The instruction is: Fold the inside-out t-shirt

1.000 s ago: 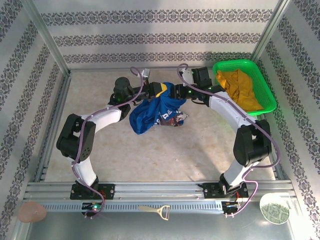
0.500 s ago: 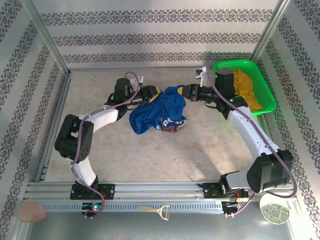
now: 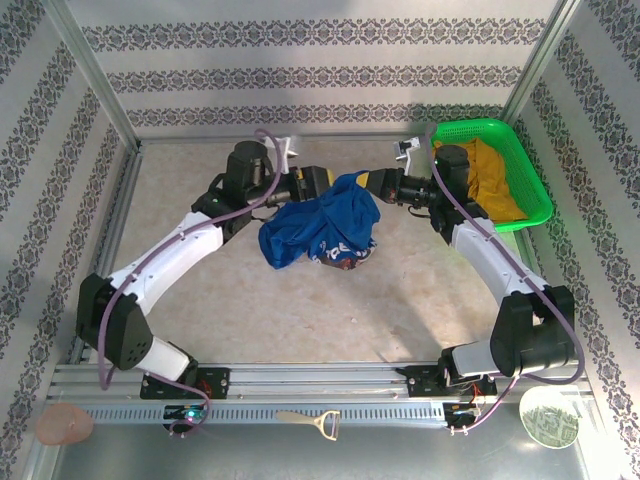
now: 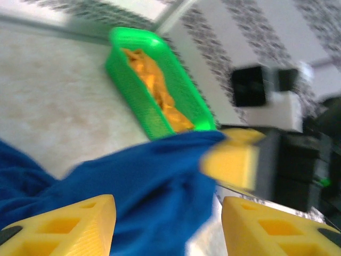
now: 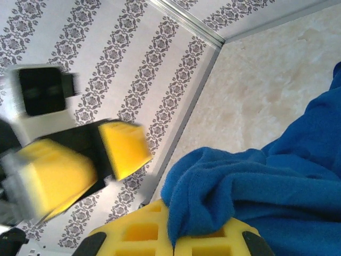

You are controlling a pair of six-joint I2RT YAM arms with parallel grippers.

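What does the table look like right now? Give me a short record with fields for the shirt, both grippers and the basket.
t-shirt: royal blue, bunched on the table, upper edge raised between the two arms
left gripper: jaws apart, blue cloth lying between them, not pinched
right gripper: jaws shut on the t-shirt's edge
green basket: far right corner, holds a mustard-yellow garment

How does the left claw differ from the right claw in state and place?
The left claw stands open, jaws wide apart; the right claw is shut, pinching a fold of the shirt. The left claw is at the shirt's left side, the right claw at its right. Both are yellow.
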